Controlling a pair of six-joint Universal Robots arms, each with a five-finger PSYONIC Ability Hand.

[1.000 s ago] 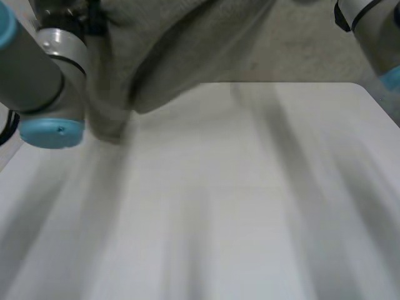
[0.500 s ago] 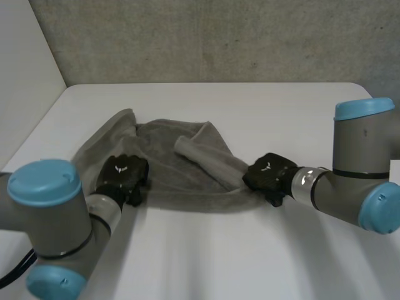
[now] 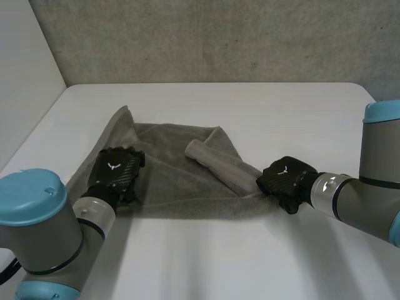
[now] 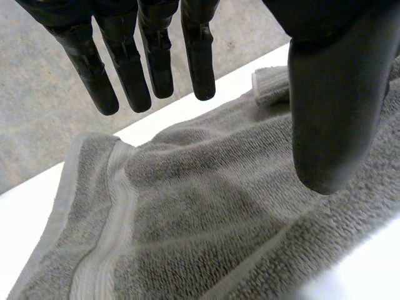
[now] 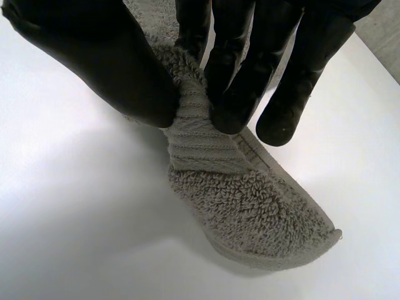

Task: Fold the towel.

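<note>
A grey towel lies rumpled on the white table, with a rolled fold across its right part. My left hand rests over the towel's near left corner; in the left wrist view its fingers and thumb are straight and spread above the cloth, holding nothing. My right hand is at the towel's near right corner. In the right wrist view its thumb and fingers pinch the towel's banded edge.
A grey wall runs behind the table's far edge. A pale wall stands beyond the table's left side. Bare tabletop lies in front of the towel and behind it.
The towel has come down from in front of the camera and now lies on the table. My left hand has let go of its corner and spread. My right hand drew rightward, still pinching.
</note>
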